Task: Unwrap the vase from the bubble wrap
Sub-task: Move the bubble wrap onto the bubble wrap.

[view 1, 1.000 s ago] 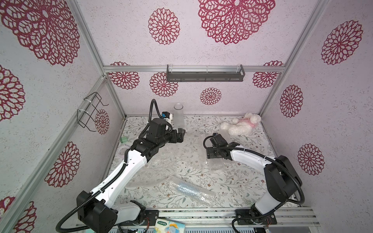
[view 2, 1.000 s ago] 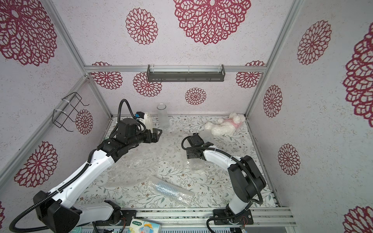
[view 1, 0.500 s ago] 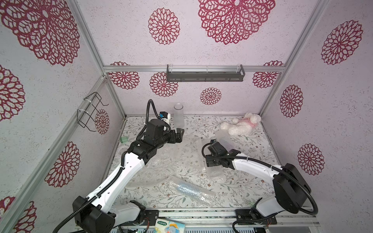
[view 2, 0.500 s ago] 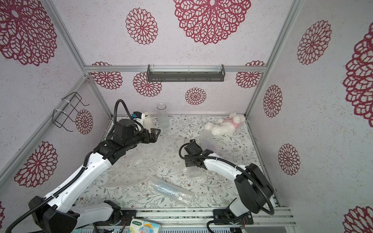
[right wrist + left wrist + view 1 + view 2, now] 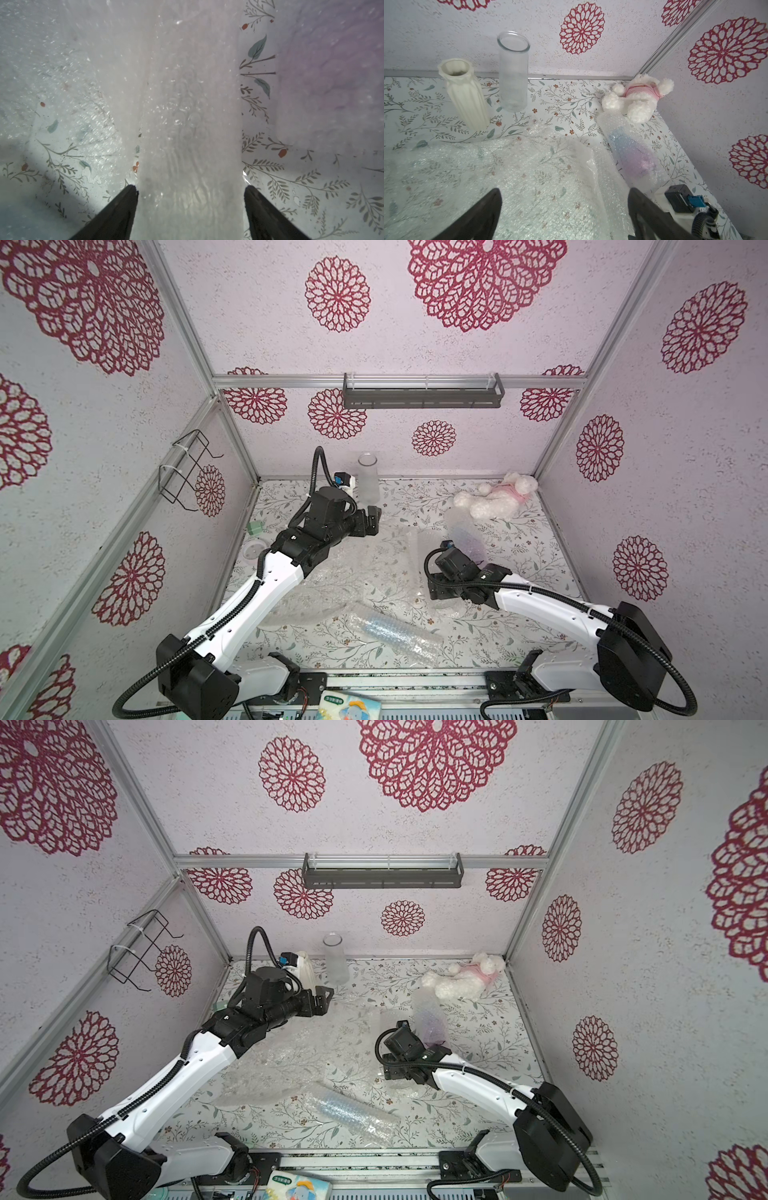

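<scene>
Step in hand: opening the wrap.
Left end effector (image 5: 374,521): released, mid-frame over the loose bubble wrap (image 5: 365,572).
Right end effector (image 5: 190,188): jaws spread, astride a fold of it.
Wrapped vase (image 5: 465,537): centre-right, fully covered.
Next, likely: clench the fold and peel it away.

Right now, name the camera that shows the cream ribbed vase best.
The left wrist view: the cream vase stands upright in full, rim to base. In both top views the left arm hides most of it, leaving only a white sliver by the back wall. The right wrist view misses it entirely.
</scene>
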